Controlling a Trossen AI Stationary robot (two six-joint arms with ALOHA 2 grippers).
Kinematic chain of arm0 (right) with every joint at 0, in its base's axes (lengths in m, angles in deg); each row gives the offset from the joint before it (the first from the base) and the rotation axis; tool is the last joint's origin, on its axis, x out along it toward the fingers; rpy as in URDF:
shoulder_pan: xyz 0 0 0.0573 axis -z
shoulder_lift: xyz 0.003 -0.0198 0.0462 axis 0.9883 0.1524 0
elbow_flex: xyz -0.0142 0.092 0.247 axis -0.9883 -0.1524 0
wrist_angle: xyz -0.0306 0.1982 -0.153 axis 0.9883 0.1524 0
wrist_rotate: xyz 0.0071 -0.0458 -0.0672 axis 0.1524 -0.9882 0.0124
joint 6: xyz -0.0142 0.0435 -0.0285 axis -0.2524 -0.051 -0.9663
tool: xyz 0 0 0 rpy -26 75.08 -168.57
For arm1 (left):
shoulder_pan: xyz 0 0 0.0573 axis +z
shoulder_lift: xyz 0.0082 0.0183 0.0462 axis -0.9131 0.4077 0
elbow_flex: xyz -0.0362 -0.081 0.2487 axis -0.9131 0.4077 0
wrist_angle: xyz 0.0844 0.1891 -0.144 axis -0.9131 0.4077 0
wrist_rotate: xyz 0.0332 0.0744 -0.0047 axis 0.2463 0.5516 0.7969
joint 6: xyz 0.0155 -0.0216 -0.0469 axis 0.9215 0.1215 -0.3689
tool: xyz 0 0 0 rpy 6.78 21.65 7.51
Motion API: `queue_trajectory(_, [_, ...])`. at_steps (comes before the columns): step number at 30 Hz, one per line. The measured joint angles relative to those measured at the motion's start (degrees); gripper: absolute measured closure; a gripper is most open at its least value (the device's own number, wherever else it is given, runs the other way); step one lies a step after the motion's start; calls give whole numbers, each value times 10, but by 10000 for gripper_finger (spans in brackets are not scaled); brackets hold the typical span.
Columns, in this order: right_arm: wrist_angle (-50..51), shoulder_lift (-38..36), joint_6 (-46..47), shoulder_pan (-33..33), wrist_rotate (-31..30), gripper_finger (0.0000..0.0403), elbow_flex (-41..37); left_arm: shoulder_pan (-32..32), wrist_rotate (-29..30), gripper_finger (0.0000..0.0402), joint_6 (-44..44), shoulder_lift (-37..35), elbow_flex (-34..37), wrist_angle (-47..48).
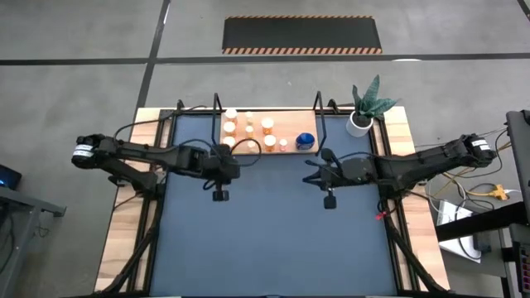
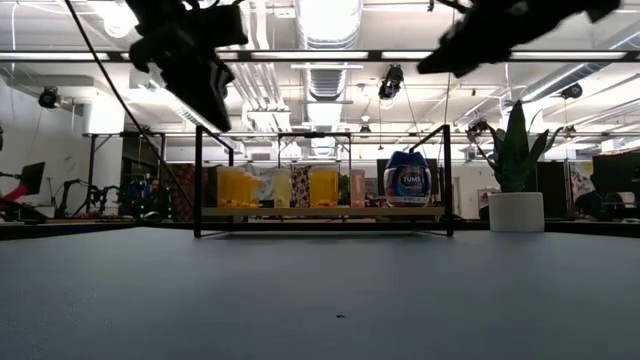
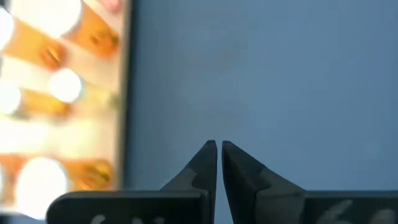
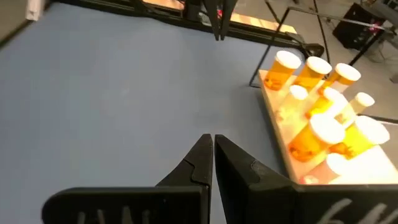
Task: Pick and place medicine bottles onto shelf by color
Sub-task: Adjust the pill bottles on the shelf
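The light-wood shelf (image 1: 290,132) with black wire ends stands at the table's far middle. Several orange medicine bottles (image 1: 248,132) with white caps stand upright on its left and middle part. A blue bottle (image 1: 305,141) stands at its right end (image 2: 407,180). My left gripper (image 1: 237,159) hovers shut and empty above the mat, just near of the shelf's left part (image 3: 219,146). My right gripper (image 1: 310,170) hovers shut and empty near of the shelf's right end (image 4: 212,140). Both hang high over the table in the low view.
A white pot (image 1: 359,122) with a green plant stands at the far right corner, beside the shelf. The dark-blue mat (image 1: 273,240) stretches bare from the grippers to the near edge. Cables run along both table sides.
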Motion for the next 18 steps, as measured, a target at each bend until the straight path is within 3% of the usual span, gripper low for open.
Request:
queue_trajectory(5, [55, 70, -27, 61, 37, 394, 95, 35, 1, 394, 92, -27, 4, -43])
queue_trajectory(12, [133, 190, -46, 135, 77, 394, 247, 43, 5, 394, 126, -69, 13, -68])
queue_trajectory(18, [199, 304, -72, 160, 85, 394, 378, 43, 5, 394, 207, -145, 120, -204])
